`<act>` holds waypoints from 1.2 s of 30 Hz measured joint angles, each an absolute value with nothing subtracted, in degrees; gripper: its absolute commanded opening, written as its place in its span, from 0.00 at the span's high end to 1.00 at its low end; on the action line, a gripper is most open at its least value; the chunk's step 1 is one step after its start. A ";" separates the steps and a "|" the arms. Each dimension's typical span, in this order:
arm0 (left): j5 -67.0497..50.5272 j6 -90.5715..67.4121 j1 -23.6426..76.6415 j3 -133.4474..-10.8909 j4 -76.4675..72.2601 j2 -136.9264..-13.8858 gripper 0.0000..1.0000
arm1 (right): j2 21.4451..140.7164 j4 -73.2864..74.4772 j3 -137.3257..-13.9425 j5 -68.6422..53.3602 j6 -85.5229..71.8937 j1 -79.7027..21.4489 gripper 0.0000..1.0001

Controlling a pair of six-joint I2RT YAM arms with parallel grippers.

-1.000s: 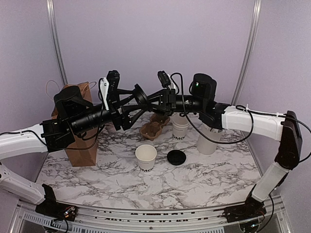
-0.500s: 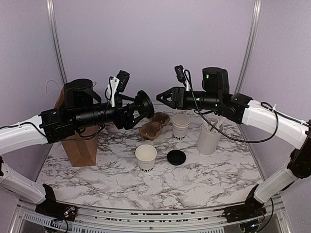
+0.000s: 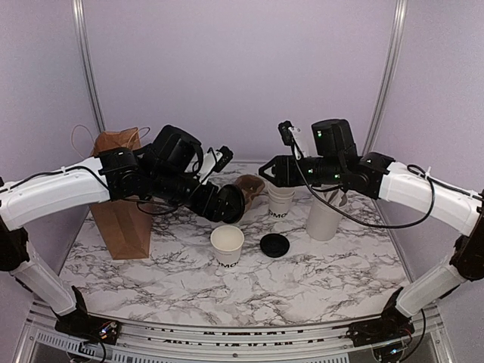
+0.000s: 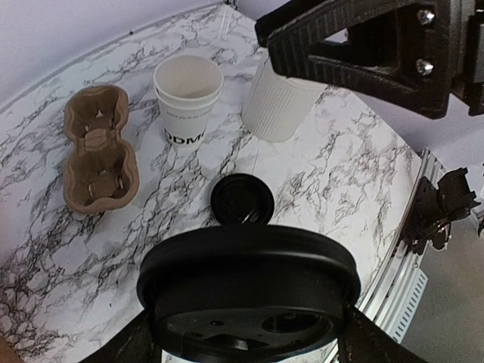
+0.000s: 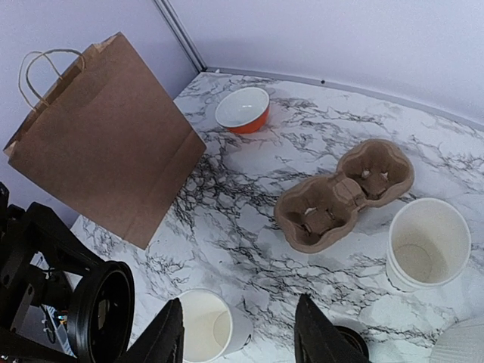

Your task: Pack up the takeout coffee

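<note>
From above, the cup [image 3: 227, 243] stands alone near the middle of the table, upright, so its long axis is vertical and its open mouth faces up, ready to be capped. The lettering sits low on its near side. The lid [image 3: 274, 245] lies flat just right of it, not touching. The left gripper [image 3: 224, 201] hangs over the far side of the cup, clamped wide across a black disc [image 3: 231, 206]. The disc looks like a second lid, held on edge and tilted. The right gripper [image 3: 266, 168] hovers further back over the stack [image 3: 281, 198], its fingers apart and empty, probably kept clear for the other arm. The bag [image 3: 125, 223] stands open at the left, likely where the packed drink ends up.

In the left wrist view the disc fills the bottom between the two fingers, its face turned back toward the camera, and it hides the cup. Beyond it are the lid, the stack and the carrier [image 4: 94, 151].

In the right wrist view the spread fingers frame the cup's open mouth at the bottom edge. Left of it the hollow side of the disc shows, and its axis slants down toward the table.
</note>
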State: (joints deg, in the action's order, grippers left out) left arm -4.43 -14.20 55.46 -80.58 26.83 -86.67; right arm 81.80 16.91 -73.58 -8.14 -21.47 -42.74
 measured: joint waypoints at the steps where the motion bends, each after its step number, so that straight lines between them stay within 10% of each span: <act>1: -4.45 -14.41 55.46 -81.65 28.95 -87.70 0.21 | 81.62 16.97 -72.99 -7.79 -21.34 -42.72 0.52; 36: -1.32 -13.93 56.29 -104.07 59.90 -108.47 0.20 | 80.62 16.23 -65.06 -4.99 -19.97 -42.46 0.51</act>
State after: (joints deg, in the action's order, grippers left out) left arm -1.32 -13.93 56.29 -104.07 59.90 -108.47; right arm 80.62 16.23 -65.06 -4.99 -19.97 -42.46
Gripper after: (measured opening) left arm 0.796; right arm 0.486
